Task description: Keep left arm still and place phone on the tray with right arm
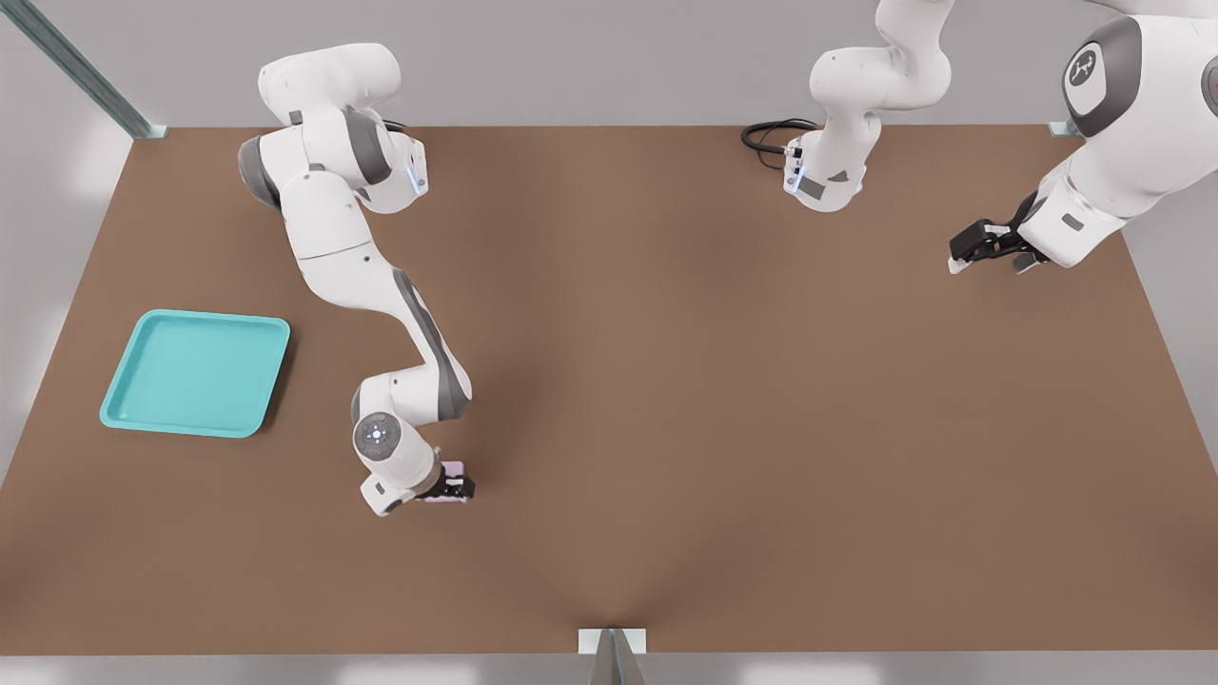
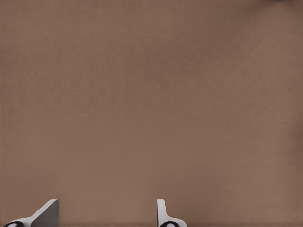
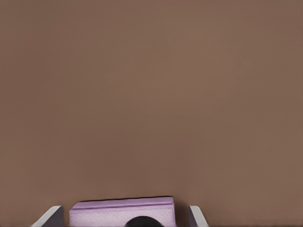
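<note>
We had the phone (image 1: 454, 469) between the fingers of the gripper (image 1: 455, 490), which was not yet clamped on its sides, well apart from the tray (image 1: 195, 373) toward the front view's left. We judged it a light, stiff, smooth slab, best held by its edges. The wrist view showed the gripper closely but no tray; the front view showed both.

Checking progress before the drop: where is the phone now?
In the front view, the phone sits between the pincer fingers on the table, right of the tray.
</note>
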`<state>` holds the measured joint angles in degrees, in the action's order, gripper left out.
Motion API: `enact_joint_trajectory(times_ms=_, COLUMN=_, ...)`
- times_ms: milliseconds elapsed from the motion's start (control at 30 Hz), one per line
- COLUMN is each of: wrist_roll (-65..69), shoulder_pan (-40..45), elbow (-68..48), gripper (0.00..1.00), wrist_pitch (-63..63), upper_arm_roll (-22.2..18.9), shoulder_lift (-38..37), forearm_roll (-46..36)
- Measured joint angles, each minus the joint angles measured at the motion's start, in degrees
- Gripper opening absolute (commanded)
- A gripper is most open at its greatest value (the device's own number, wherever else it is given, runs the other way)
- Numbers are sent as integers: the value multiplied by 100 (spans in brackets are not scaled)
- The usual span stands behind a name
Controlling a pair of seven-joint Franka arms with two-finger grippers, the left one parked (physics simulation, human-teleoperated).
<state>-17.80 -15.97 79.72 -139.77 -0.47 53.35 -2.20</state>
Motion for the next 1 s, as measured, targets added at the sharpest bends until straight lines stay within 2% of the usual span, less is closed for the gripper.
enact_joint_trajectory(times_ms=167, wrist_roll=-64, shoulder_pan=-51, elbow=251, gripper=96, wrist_pitch=-29, upper_arm_roll=2, shoulder_lift=-135, forearm_roll=1)
enact_joint_trajectory(times_ms=200, wrist_roll=-74, shoulder_pan=-53, elbow=281, gripper=93, wrist_pitch=-30, upper_arm_roll=2, shoulder_lift=-170, forearm_roll=1)
enact_joint_trajectory(times_ms=267, wrist_roll=-86, shoulder_pan=-50, elbow=309, gripper=77, wrist_pitch=-33, upper_arm_roll=3, shoulder_lift=-202, forearm_roll=-5)
enact_joint_trajectory(times_ms=300, wrist_roll=-84, shoulder_pan=-49, elbow=314, gripper=75, wrist_pitch=-36, upper_arm_roll=3, shoulder_lift=-209, forearm_roll=-14)
enact_joint_trajectory(times_ms=433, wrist_roll=-72, shoulder_pan=-46, elbow=350, gripper=75, wrist_pitch=-3, upper_arm_roll=3, shoulder_lift=-407, forearm_roll=-37)
enact_joint_trajectory(times_ms=600, wrist_roll=14, shoulder_pan=310, elbow=968, gripper=75, wrist_pitch=414, upper_arm_roll=3, shoulder_lift=-1513, forearm_roll=-22)
enact_joint_trajectory(times_ms=800, wrist_roll=564, shoulder_pan=1904, elbow=2841, gripper=75, wrist_pitch=578, upper_arm_roll=14, shoulder_lift=-2876, forearm_roll=-11)
enact_joint_trajectory(times_ms=1000, wrist_roll=1667, shoulder_pan=3972, elbow=3813, gripper=75, wrist_pitch=629, upper_arm_roll=328, shoulder_lift=-3320, forearm_roll=-11)
